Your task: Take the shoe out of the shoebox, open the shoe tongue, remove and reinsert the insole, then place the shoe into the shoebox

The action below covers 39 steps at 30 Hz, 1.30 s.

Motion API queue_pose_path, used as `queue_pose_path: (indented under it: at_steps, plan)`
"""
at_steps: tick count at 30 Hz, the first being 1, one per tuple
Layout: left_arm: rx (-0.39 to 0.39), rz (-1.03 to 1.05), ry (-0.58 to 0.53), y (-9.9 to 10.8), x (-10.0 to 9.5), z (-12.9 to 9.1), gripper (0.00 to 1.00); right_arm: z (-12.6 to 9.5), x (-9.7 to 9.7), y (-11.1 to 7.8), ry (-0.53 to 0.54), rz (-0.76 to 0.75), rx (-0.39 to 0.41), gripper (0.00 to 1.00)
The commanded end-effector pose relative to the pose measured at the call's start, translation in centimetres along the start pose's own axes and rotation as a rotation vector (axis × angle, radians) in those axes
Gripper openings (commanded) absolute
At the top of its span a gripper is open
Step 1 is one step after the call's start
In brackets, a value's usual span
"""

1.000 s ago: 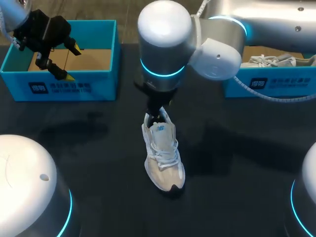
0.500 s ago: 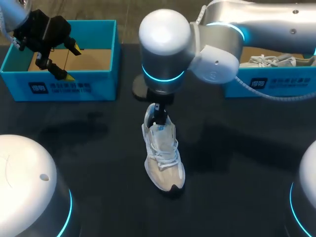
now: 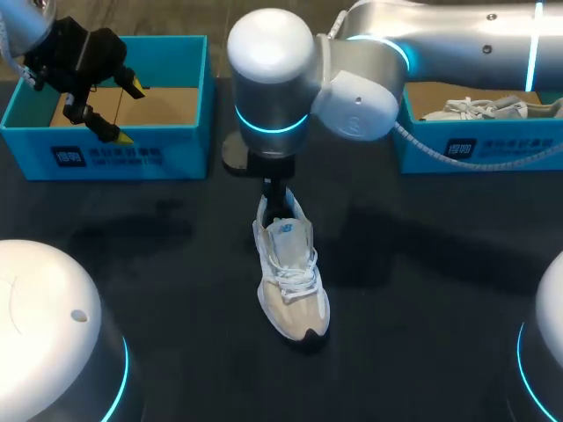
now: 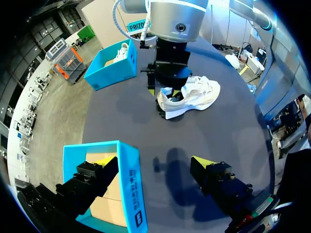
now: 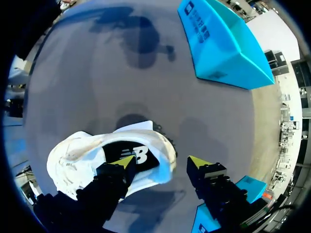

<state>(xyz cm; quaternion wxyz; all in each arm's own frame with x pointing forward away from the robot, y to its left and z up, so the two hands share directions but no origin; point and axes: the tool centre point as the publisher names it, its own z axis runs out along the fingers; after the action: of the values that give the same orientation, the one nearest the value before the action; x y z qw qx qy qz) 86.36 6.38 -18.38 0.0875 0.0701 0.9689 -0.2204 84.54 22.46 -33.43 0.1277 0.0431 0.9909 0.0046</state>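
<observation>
Right wrist view: right gripper [image 5: 163, 162] fingers apart, one tip in the shoe [image 5: 73, 160] mouth over the insole [image 5: 143, 158], other outside the heel collar. Shoe sits mid table [image 3: 176, 264], toe to near edge. Prob. insole step: pinch insole edge only, not collar, lift slow. Left gripper [image 4: 153, 165] also spread, over far-left shoebox [image 4: 129, 184].
</observation>
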Motion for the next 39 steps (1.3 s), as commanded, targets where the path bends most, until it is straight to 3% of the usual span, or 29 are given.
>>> queue_pose_path:
  at_steps: [1, 17, 24, 33, 39]
  plan:
    - [-0.004, 0.000, 0.000, 0.0, 0.1, -0.1, 1.00, 1.8, -0.5, 0.4, 0.027, -0.003, 0.003, 0.61]
    - [-0.004, 0.000, 0.000, 0.0, 0.1, -0.1, 1.00, 4.4, 0.0, 0.3, 0.078, -0.026, 0.050, 0.49]
    - [-0.004, 0.000, 0.000, 0.0, 0.1, -0.1, 1.00, 4.6, 0.2, -0.2, 0.083, -0.008, 0.063, 0.40]
    - [-0.004, 0.000, 0.000, 0.0, 0.1, -0.1, 1.00, 3.7, 0.0, -0.2, 0.064, 0.004, 0.067, 0.49]
    - [-0.004, 0.000, 0.000, 0.0, 0.1, -0.1, 1.00, 3.3, -0.4, -0.2, 0.048, -0.010, 0.078, 0.47]
